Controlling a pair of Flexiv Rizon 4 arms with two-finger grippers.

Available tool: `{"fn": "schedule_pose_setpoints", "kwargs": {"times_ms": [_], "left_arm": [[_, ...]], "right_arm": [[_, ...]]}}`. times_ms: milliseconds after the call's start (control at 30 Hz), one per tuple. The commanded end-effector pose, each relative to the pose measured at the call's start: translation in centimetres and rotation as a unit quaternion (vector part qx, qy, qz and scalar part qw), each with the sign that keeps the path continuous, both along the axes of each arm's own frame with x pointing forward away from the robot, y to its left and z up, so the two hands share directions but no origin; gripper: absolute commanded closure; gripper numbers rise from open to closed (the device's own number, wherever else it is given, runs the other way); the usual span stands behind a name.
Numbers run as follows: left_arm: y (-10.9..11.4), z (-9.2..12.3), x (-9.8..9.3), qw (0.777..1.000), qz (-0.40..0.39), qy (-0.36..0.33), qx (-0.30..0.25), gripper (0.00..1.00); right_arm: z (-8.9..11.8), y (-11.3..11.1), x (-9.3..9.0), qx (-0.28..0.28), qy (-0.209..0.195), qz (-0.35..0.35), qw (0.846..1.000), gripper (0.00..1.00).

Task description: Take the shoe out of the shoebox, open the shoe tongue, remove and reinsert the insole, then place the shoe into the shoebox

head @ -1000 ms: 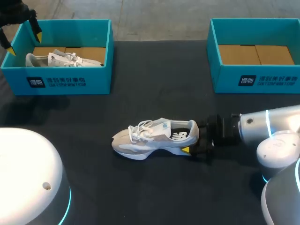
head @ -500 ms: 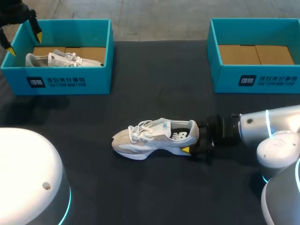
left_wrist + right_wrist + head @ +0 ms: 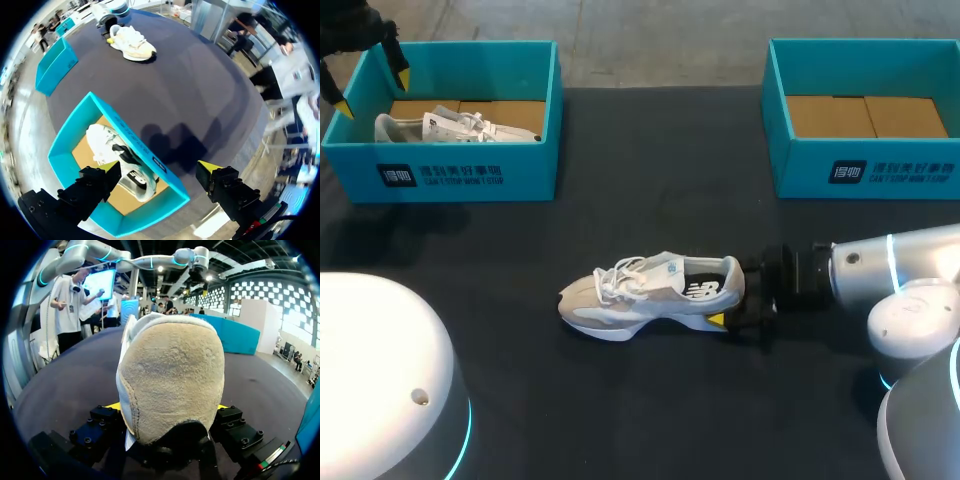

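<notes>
Spotted the shoe [image 3: 655, 292] upright mid-tabletop [image 3: 650, 180], heel pinched in the right gripper [image 3: 732, 296], left gripper [image 3: 159, 169] spread above the left shoebox [image 3: 470, 175]; looked light and squishy, so the stiffer heel seemed the safest hold.

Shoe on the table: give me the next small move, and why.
Probably bring the left gripper across to the shoe to pull at its tongue. The shoe stands on the table with the right gripper shut on its heel, steadying it, while the left gripper hangs open over the left box, far from it.
</notes>
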State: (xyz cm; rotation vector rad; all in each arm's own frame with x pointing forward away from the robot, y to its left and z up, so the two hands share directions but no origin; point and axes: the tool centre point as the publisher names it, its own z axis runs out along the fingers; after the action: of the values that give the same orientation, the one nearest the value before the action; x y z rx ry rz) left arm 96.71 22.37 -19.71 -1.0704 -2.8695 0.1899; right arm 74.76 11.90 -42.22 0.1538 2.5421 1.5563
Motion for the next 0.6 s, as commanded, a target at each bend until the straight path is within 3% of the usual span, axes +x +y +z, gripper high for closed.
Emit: {"fn": "schedule_pose_setpoints", "kwargs": {"times_ms": [33,100,400,567,600], "left_arm": [[-1.5,1.2,-2.7,0.986,0.150,-0.060,0.047,0.00],[-2.4,1.4,-3.8,0.979,0.198,-0.055,0.010,0.00],[-7.4,0.1,-7.5,0.917,0.394,-0.067,-0.002,0.00],[-9.3,0.2,-8.4,0.900,0.433,-0.053,-0.015,0.00],[-11.1,0.3,-9.0,0.889,0.455,-0.045,-0.014,0.00]], "right_arm": [[0.0,0.2,-0.1,-0.003,0.000,-0.001,1.000,1.00],[0.0,0.2,-0.1,-0.003,0.000,-0.001,1.000,1.00],[0.0,0.2,-0.1,-0.003,0.000,-0.001,1.000,1.00],[0.0,0.2,-0.1,-0.003,0.000,-0.001,1.000,1.00],[0.0,0.2,-0.1,-0.003,0.000,-0.001,1.000,1.00]]}}
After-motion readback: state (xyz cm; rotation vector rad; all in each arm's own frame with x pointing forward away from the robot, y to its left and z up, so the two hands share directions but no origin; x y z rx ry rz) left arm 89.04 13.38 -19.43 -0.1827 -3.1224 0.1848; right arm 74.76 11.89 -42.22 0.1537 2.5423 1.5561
